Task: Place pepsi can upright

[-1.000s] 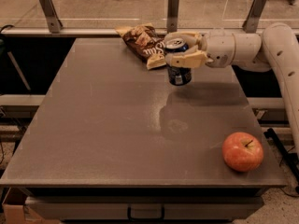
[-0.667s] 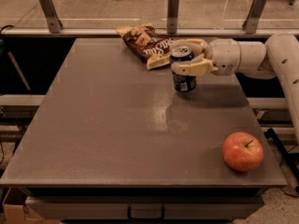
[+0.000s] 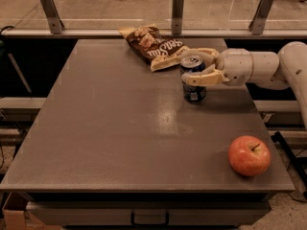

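The pepsi can [image 3: 194,91] is dark blue with a silver top and stands upright at the right rear of the grey table [image 3: 110,128]. Its base is at or just above the tabletop; I cannot tell which. My gripper [image 3: 194,66] reaches in from the right on a white arm [image 3: 259,68]. Its tan fingers [image 3: 201,78] sit on either side of the can's upper half and are opening.
A brown crinkled chip bag [image 3: 154,46] lies just behind and left of the can. A red apple [image 3: 249,155] sits near the front right corner. A railing with metal posts [image 3: 177,8] runs behind the table's far edge.
The gripper has carried the can a little to the right and toward the front, and lower toward the tabletop. The chip bag and apple have not moved.
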{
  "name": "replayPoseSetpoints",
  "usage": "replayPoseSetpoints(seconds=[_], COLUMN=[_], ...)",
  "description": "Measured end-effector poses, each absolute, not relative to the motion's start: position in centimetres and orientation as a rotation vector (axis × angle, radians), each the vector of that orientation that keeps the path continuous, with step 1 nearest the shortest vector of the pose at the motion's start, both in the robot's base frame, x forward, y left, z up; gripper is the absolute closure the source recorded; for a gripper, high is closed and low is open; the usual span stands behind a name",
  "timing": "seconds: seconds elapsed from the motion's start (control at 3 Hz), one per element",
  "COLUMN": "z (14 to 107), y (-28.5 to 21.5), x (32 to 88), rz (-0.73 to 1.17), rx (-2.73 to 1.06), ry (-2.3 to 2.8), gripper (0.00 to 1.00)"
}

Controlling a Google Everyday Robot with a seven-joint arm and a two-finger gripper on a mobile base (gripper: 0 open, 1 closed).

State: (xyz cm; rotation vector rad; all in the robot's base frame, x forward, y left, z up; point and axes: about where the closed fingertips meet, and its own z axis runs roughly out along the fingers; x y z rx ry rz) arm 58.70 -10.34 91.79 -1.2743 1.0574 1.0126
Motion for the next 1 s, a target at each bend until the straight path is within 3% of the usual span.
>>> replayPoseSetpoints(seconds=[0.67, 1.0], z=[92.2, 94.3], y=[-13.0, -14.5], x=[57.8, 57.0], rz=[0.938, 0.874], rx=[-1.263, -1.262], ry=[1.086, 1.126], gripper=[0.04, 0.00])
